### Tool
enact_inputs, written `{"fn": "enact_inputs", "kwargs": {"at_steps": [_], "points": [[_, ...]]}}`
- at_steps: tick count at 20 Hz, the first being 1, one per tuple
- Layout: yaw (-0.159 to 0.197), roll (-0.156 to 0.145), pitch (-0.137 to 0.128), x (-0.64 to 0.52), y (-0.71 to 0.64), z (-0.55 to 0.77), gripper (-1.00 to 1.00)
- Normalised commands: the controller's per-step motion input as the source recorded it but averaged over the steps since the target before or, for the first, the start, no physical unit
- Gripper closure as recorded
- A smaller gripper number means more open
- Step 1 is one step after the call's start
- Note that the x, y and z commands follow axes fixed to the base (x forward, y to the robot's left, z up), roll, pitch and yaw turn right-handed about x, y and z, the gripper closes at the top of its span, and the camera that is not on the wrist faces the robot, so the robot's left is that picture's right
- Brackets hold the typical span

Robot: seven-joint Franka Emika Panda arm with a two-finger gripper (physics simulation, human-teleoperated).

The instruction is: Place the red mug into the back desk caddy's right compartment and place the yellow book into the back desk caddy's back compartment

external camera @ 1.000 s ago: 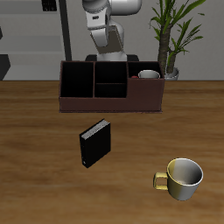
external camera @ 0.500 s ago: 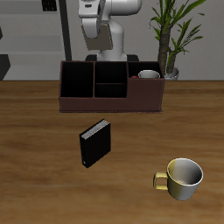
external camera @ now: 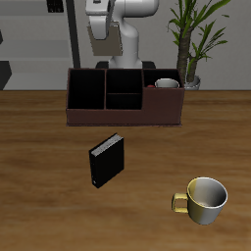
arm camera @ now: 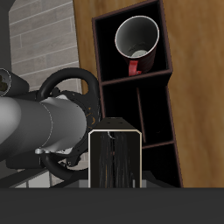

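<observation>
Exterior view: back desk caddy [external camera: 125, 118] sits toward the rear of the surface [external camera: 39, 186], long side facing the front edge; red mug [external camera: 167, 85] is inside the caddy's right compartment [external camera: 169, 98], rim just above the caddy wall; black book [external camera: 106, 161] stands upright on the surface in front of the caddy, well apart from it; yellow-gold mug [external camera: 202, 199] is farther out from the caddy than the black book, near the front edge, opening up; potted plant [external camera: 191, 39] is behind the caddy, at the end where the red mug is.

Gripper [external camera: 101, 37] hangs high above and behind the caddy, over its rear wall, clear of everything on the surface; its fingers aren't resolved in either view, but the yellow book hangs from them.

Wrist view: looks down on the caddy [arm camera: 171, 105]; red mug [arm camera: 136, 42] is upright in the end compartment, grey inside visible, red handle pointing at the divider toward the caddy's middle sections; a dark flat block [arm camera: 115, 162] with a pale top edge fills the centre foreground, overlapping the caddy's middle sections; too dark to show its colour here, but the exterior view shows the yellow book hanging from the gripper.
</observation>
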Motion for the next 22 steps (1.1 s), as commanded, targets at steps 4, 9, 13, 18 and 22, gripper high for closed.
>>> {"fn": "enact_inputs", "kwargs": {"at_steps": [4,9,13,18,22], "points": [[0.026,-0.055,-0.015,0.19,-0.20,0.07,1.00],[-0.048,-0.029,-0.034,0.08,-0.11,0.15,1.00],[-0.013,0.009,-0.015,0.06,0.02,0.03,1.00],[0.009,0.030,0.002,0.13,0.12,-0.06,1.00],[0.027,0.069,0.009,0.03,0.29,-0.14,1.00]]}}
